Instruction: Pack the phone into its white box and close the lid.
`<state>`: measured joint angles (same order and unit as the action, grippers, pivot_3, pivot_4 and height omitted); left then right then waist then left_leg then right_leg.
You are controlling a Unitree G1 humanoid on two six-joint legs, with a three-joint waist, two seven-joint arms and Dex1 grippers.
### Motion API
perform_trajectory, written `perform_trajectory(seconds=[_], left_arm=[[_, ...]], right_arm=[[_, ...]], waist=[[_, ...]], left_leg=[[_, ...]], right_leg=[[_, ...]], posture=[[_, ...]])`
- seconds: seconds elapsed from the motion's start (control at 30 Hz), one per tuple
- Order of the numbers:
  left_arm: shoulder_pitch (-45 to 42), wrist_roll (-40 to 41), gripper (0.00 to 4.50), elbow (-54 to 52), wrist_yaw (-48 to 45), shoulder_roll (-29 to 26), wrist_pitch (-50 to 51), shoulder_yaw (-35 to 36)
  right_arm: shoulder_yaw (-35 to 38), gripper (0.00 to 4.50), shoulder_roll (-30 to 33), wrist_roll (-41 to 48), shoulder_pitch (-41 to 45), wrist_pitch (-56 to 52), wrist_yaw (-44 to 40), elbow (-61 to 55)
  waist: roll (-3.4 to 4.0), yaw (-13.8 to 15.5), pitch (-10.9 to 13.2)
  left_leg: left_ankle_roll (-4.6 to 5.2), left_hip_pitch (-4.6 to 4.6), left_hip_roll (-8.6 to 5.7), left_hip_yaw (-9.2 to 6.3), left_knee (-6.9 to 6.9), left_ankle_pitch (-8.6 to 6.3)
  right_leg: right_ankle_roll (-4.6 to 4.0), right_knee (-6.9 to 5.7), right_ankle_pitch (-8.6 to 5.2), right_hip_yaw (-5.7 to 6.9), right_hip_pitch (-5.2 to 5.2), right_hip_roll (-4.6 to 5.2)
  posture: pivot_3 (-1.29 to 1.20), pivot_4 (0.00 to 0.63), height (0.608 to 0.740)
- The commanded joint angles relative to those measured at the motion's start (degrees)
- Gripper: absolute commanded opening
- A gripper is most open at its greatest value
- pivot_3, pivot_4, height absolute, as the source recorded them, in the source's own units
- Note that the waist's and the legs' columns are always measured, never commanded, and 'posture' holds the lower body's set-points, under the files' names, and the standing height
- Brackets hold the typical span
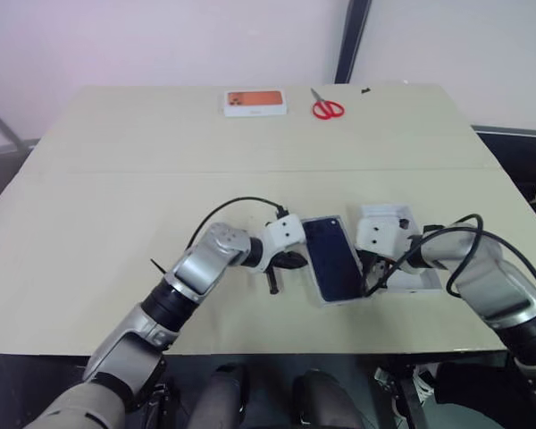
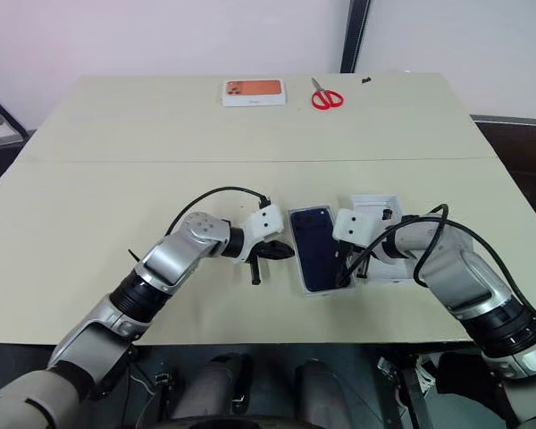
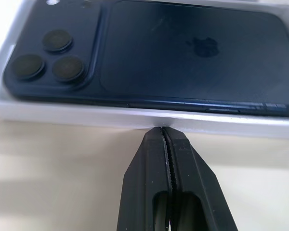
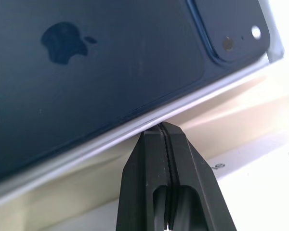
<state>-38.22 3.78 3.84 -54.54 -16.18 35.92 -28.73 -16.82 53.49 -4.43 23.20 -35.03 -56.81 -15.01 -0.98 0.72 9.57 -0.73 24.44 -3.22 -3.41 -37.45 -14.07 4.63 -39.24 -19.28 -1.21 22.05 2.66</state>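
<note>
Beige table (image 1: 116, 206). Phone (image 1: 332, 257) face down inside white box (image 3: 62, 114), squeezed between left gripper (image 3: 163, 132) and right gripper (image 4: 160, 126), both pressed together, tips at opposite rims. Risk: uneven push could skew or tip box.

The phone (image 1: 333, 258), a slim navy-blue handset with a glossy back and a three-lens camera cluster, lay back-up inside the white box (image 3: 135, 117), whose thin rim framed it on all sides near the front of the counter. Just beside it on the right lay the lid (image 1: 417, 279), white and largely hidden behind an arm.
</note>
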Motion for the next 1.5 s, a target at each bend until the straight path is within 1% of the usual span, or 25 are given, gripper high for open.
perform_trajectory(seconds=[0.03,0.23,0.43,0.53,0.57,0.67,0.73,0.8,0.87,0.93,1.07,1.23,1.33,1.47,1.5], left_arm=[[-1.6,0.4,0.07,-0.4,-0.9,3.1,-2.5,-2.0],[-1.3,-0.3,0.07,0.3,-1.1,3.0,-3.1,-1.1],[-0.8,1.5,0.07,-1.8,-1.5,1.3,-2.4,2.5],[0.2,3.9,0.0,-4.8,-2.4,-0.7,-2.0,6.1],[1.2,5.2,0.0,-6.3,-3.2,-1.9,-2.4,7.7],[3.7,7.4,0.0,-9.2,-4.4,-4.5,-3.7,10.2],[6.4,8.3,0.0,-10.7,-5.3,-6.6,-7.4,12.0],[7.9,8.9,0.0,-11.4,-5.7,-7.8,-10.0,12.9],[10.7,9.5,0.0,-13.0,-7.4,-9.6,-16.0,14.2],[13.1,10.1,0.0,-14.6,-9.2,-11.5,-20.0,14.8],[16.1,10.8,0.0,-16.8,-10.6,-13.3,-23.0,14.5],[17.9,11.6,0.0,-18.7,-9.7,-13.0,-22.4,14.4],[18.4,11.9,0.0,-19.4,-9.3,-13.1,-22.1,14.4],[18.7,12.2,0.0,-19.5,-9.0,-13.4,-22.0,14.6],[18.7,12.3,0.0,-19.4,-9.0,-13.5,-22.0,14.7]], right_arm=[[-0.1,0.0,-0.9,1.0,0.2,1.7,-1.3,-3.6],[0.6,0.0,-0.7,0.3,0.5,2.1,-1.8,-2.9],[4.8,0.0,1.2,2.4,0.4,0.8,-3.6,-3.0],[9.7,0.84,3.0,7.1,-0.1,-2.4,-6.3,-4.6],[12.0,1.27,3.4,9.5,-0.3,-4.9,-7.1,-5.6],[15.6,2.9,3.5,14.0,-0.7,-11.1,-7.3,-8.0],[16.3,3.9,2.2,15.3,-1.0,-17.7,-4.3,-9.2],[16.3,3.9,1.4,16.1,-0.8,-22.4,-1.7,-10.0],[16.6,3.9,-2.7,15.8,2.1,-33.0,4.4,-8.2],[17.7,3.9,-5.9,16.6,4.1,-41.8,8.2,-7.4],[20.5,3.9,-9.2,18.1,6.7,-52.5,12.6,-6.7],[23.1,3.9,-11.5,19.6,8.2,-57.2,17.0,-4.7],[24.6,3.9,-12.3,21.6,8.4,-57.5,18.6,-3.7],[24.1,3.9,-12.2,23.3,8.2,-57.5,21.0,-3.3],[23.3,3.67,-12.0,23.4,7.8,-57.5,21.6,-3.7]], waist=[[0.0,0.0,0.0],[0.0,0.1,0.0],[0.0,0.0,0.0],[0.02,-0.1,0.0],[0.02,-0.1,0.0],[0.04,-0.3,0.0],[0.05,-0.2,0.0],[0.06,-0.1,0.0],[0.05,-0.1,0.0],[0.06,-0.1,0.0],[0.12,0.1,0.0],[0.12,-0.1,0.0],[0.13,-0.2,-0.1],[0.13,-0.2,-0.1],[0.13,-0.3,-0.1]], left_leg=[[0.0,0.0,0.0,0.0,0.0,0.0],[-0.01,0.0,0.0,-0.01,-0.02,0.0],[-0.02,0.01,0.0,0.0,-0.02,0.01],[-0.02,0.04,0.0,0.01,0.0,0.01],[-0.02,0.05,0.01,0.01,0.01,0.01],[-0.02,0.03,0.04,0.0,0.04,0.01],[0.0,0.01,0.05,0.01,0.07,0.0],[0.0,0.01,0.05,0.01,0.07,0.0],[0.0,0.02,0.05,0.01,0.07,0.0],[-0.01,0.03,0.05,0.02,0.07,0.01],[-0.02,0.05,0.04,0.03,0.13,0.01],[0.02,0.05,0.04,0.04,0.14,-0.01],[0.02,0.04,0.04,0.05,0.16,-0.01],[0.03,0.04,0.04,0.06,0.17,-0.01],[0.03,0.04,0.04,0.06,0.17,-0.01]], right_leg=[[0.0,0.0,0.0,0.0,0.0,0.0],[0.0,0.0,0.0,0.0,-0.01,0.0],[0.0,-0.01,0.0,0.0,0.02,0.0],[0.0,-0.02,0.0,-0.03,0.09,0.0],[0.0,-0.03,0.0,-0.03,0.11,0.0],[0.0,-0.03,0.0,-0.04,0.1,-0.01],[-0.01,-0.03,0.0,-0.04,0.1,-0.01],[-0.01,-0.03,0.0,-0.06,0.09,-0.01],[-0.01,-0.03,0.0,-0.06,0.12,0.0],[-0.02,-0.03,0.01,-0.08,0.14,0.01],[-0.03,-0.01,0.01,-0.08,0.18,0.04],[-0.02,-0.01,0.01,-0.08,0.17,0.03],[-0.02,-0.03,0.01,-0.08,0.18,0.02],[-0.02,-0.04,0.01,-0.08,0.18,0.01],[-0.02,-0.05,0.01,-0.08,0.19,0.01]], posture=[[0.0,0.15,0.74],[0.0,0.15,0.74],[0.0,0.15,0.74],[0.0,0.15,0.74],[0.0,0.15,0.74],[0.0,0.15,0.74],[0.0,0.15,0.74],[0.0,0.15,0.74],[0.0,0.15,0.74],[0.0,0.15,0.74],[0.0,0.15,0.74],[0.0,0.15,0.74],[0.0,0.15,0.74],[0.0,0.15,0.74],[0.0,0.15,0.74]])
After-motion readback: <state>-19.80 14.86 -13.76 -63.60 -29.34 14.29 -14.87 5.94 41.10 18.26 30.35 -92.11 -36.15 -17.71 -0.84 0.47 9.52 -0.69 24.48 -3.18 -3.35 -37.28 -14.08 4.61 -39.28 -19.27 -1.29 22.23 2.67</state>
